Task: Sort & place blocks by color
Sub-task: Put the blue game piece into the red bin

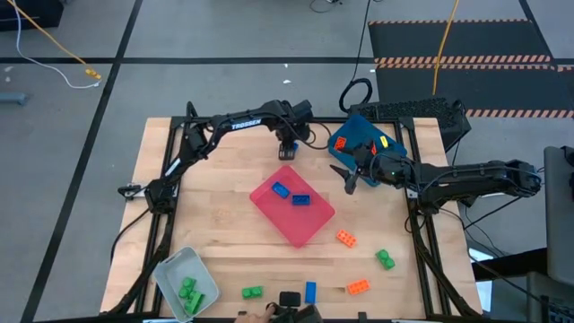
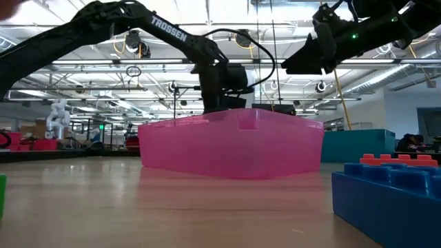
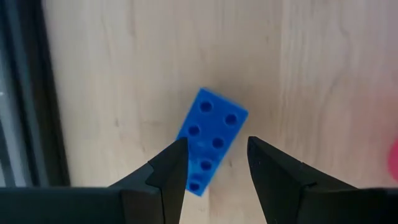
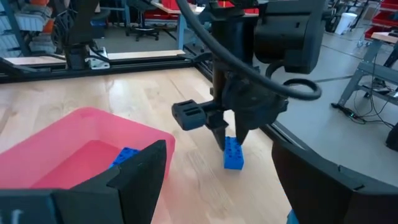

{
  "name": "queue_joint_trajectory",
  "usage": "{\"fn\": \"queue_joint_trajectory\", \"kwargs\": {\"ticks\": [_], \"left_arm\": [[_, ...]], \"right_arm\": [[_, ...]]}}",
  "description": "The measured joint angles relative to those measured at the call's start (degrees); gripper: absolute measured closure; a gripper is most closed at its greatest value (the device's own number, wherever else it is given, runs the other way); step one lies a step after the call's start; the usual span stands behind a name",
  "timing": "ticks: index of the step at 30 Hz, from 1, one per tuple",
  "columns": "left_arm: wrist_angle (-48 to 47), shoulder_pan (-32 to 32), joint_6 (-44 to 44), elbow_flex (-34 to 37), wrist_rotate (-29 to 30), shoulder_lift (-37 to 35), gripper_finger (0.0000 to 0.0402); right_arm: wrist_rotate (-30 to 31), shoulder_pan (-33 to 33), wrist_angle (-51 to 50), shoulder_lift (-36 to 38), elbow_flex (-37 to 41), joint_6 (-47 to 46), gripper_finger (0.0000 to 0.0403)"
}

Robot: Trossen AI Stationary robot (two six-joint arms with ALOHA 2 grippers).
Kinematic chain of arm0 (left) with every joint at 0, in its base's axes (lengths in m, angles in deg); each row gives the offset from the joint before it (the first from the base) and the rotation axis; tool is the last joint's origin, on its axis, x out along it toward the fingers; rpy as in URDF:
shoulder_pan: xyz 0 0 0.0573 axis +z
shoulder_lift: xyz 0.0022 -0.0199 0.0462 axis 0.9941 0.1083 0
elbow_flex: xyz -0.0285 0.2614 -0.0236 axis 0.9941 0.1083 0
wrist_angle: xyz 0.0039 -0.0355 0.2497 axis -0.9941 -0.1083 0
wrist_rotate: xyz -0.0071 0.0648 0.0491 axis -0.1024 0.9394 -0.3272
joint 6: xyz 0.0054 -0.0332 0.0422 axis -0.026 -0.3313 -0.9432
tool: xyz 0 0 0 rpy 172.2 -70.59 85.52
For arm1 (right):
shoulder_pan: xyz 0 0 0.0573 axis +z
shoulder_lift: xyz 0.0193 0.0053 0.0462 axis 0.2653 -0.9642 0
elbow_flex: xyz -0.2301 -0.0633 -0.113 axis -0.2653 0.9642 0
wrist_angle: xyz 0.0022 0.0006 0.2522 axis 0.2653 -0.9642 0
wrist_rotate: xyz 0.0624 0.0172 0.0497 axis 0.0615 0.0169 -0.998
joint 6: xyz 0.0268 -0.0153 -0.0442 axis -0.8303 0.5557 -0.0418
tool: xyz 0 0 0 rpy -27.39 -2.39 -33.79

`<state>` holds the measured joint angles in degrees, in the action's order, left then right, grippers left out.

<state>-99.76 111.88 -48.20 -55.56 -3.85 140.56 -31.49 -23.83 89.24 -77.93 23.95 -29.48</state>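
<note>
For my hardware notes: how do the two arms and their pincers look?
Both arms are dark, black jointed tubes. The left arm carries white TROSSEN lettering and a looping black cable. Its left pincer has two black wedge-shaped fingers. The right pincer has broader black fingers; a small green light shows on the right arm.

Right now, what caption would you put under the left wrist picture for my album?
Left claw, gripping a blue block on the wooden table.

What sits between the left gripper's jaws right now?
A blue block stands on the bare wooden table, held between the jaws of the left gripper; the left wrist view shows it, the right wrist view confirms.
</note>
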Motion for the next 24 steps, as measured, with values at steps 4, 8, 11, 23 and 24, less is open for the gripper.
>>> {"fn": "queue_joint_trajectory", "kwargs": {"ticks": [4,8,11,23,24], "left_arm": [[0.27,0.24,0.38,0.0,1.4,-0.07,0.0233],[-1.87,0.35,2.0,0.0,1.86,0.0,0.0231],[-2.85,0.28,2.78,0.0,1.83,0.04,0.0216],[-4.23,1.29,3.6,0.0,1.88,0.09,0.0109],[-4.21,1.47,3.51,0.0,1.84,0.1,0.0103]], "right_arm": [[0.02,0.52,-0.75,0.0,0.0,-0.12,0.0117],[0.01,1.78,-1.83,0.0,0.0,-2.25,0.0117],[0.02,3.08,-2.7,0.0,0.0,-3.12,0.0117],[0.13,5.18,-1.31,0.0,0.02,-3.9,0.0117],[0.15,5.18,-1.3,0.0,0.0,-3.9,0.0117]]}}
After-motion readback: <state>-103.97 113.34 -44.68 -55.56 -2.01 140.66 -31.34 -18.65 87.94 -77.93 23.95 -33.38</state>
